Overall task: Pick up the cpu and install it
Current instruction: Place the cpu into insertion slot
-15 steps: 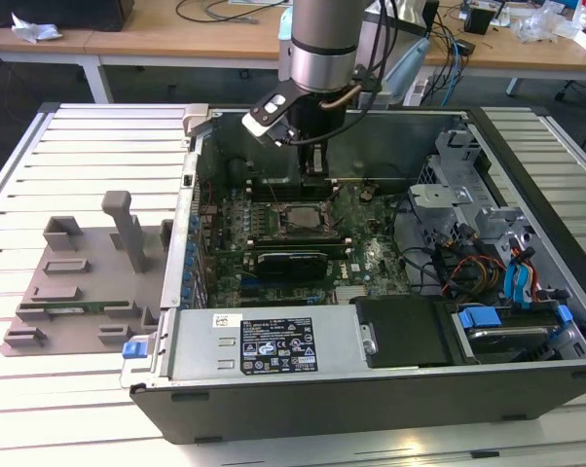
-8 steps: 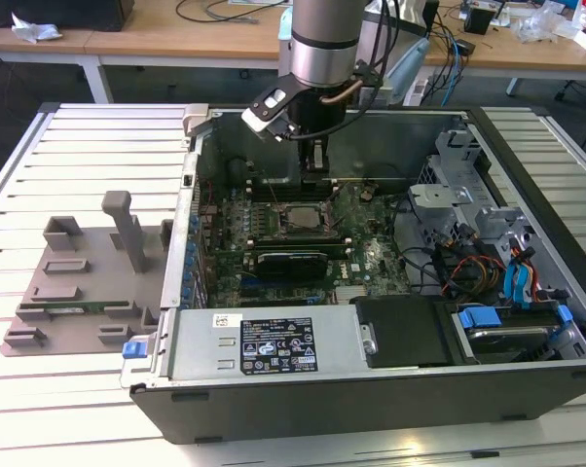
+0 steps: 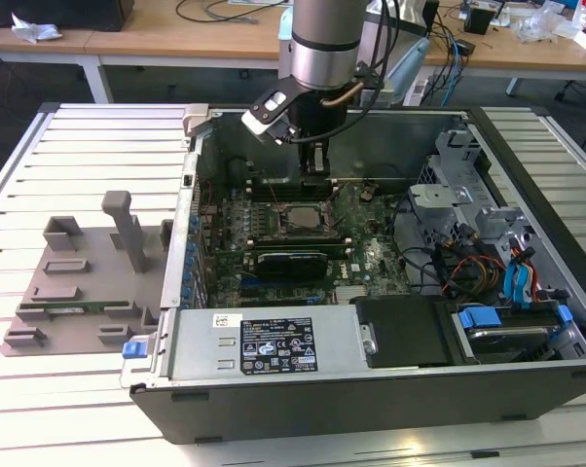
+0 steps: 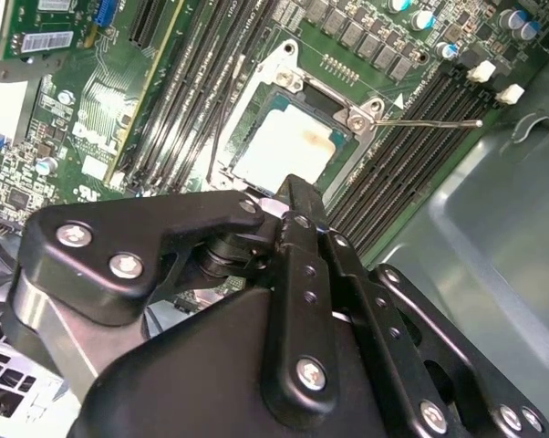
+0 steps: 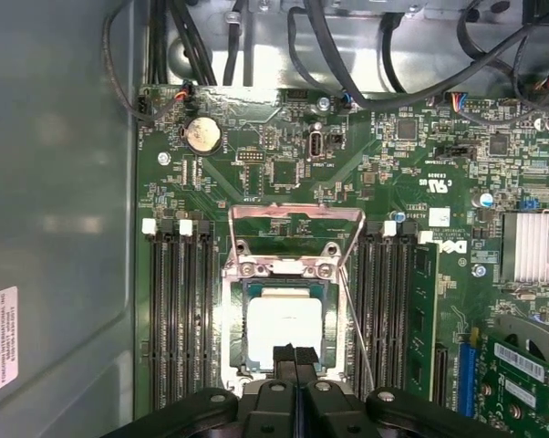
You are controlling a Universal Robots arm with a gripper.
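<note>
The cpu (image 5: 284, 327) lies flat in its socket on the green motherboard (image 5: 284, 164), its silver top facing up; it also shows in the second wrist view (image 4: 285, 144) and the exterior view (image 3: 299, 216). The socket's metal load plate (image 5: 297, 217) stands swung open beside it. My gripper (image 5: 295, 352) hangs just above the cpu's near edge, its two black fingers pressed together with nothing between them. In the exterior view the gripper (image 3: 317, 173) reaches down into the open computer case (image 3: 527, 384) over the socket.
Black memory slots (image 5: 179, 310) flank the socket, and a thin lever wire (image 5: 357, 328) runs along one side. A long black card (image 3: 293, 261) sits in front of the socket. A grey fixture tray (image 3: 79, 282) with upright posts lies outside the case at the exterior view's left.
</note>
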